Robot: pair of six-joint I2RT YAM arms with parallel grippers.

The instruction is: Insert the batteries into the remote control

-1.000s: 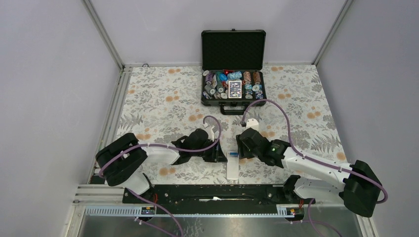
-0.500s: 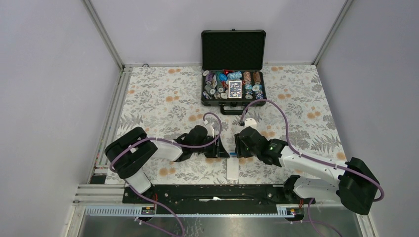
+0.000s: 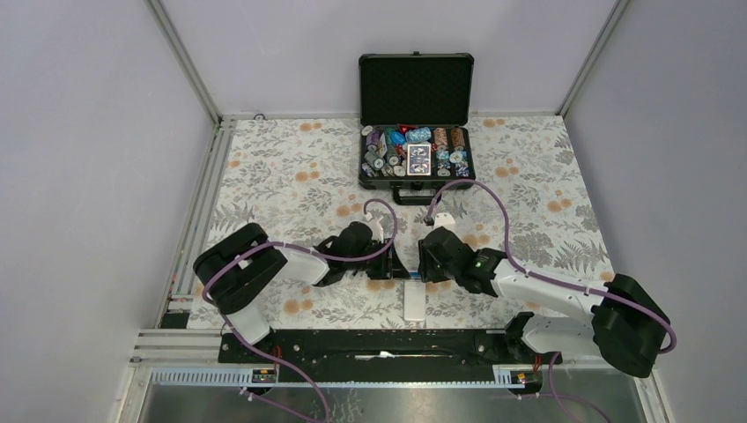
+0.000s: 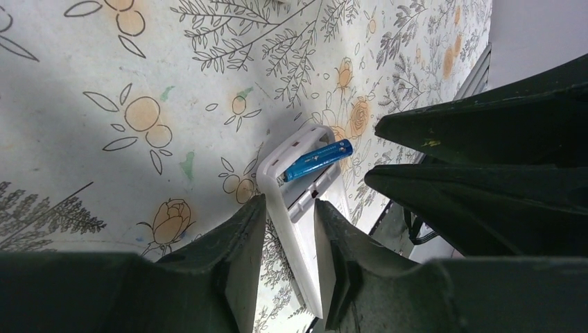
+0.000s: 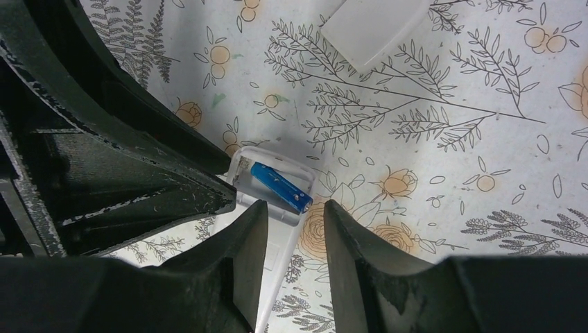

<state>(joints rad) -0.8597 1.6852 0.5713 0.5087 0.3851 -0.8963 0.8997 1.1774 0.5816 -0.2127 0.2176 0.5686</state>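
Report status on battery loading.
Left gripper and right gripper narrowly parted over remote control, grip unclear. One blue battery askew in its open bay. Second battery unseen. White panel lies apart.

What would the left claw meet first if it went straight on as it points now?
Most likely the remote, at the open end where the blue battery lies; depth is unclear.

Case (image 3: 416,88): black, lid standing open, at the counter's far edge.
Chips (image 3: 438,138): mixed colours, filling the case.
Card deck (image 3: 418,159): lying among the chips.
Counter (image 3: 291,176): floral-patterned surface.
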